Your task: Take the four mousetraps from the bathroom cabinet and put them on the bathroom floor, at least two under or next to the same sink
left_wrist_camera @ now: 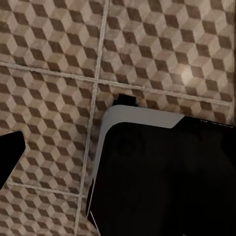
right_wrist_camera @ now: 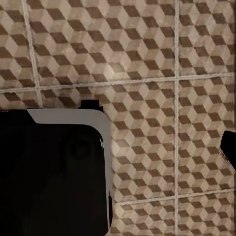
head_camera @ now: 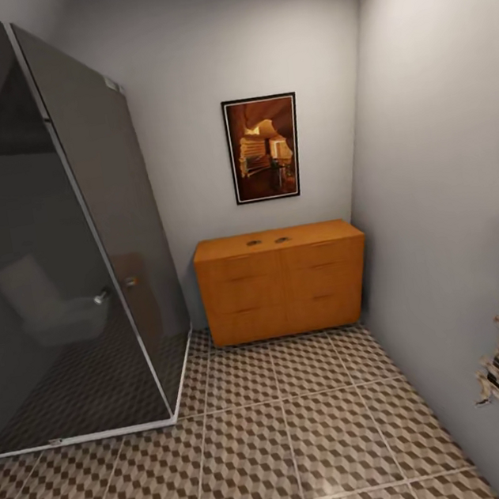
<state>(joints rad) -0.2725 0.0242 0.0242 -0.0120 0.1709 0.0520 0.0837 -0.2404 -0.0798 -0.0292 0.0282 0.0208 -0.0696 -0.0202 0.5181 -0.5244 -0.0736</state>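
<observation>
Over bathroom floor (left_wrist_camera: 49, 49) | arms pointing down | end effector states: cannot tell

**Black base with a pale rim**

Both wrist views show the robot's base (left_wrist_camera: 162, 177): a broad, flat black body with rounded corners, edged by a light grey band. A small black tab (left_wrist_camera: 125, 100) juts from the rim. A dark finger tip (left_wrist_camera: 9, 155) is matte black.
</observation>
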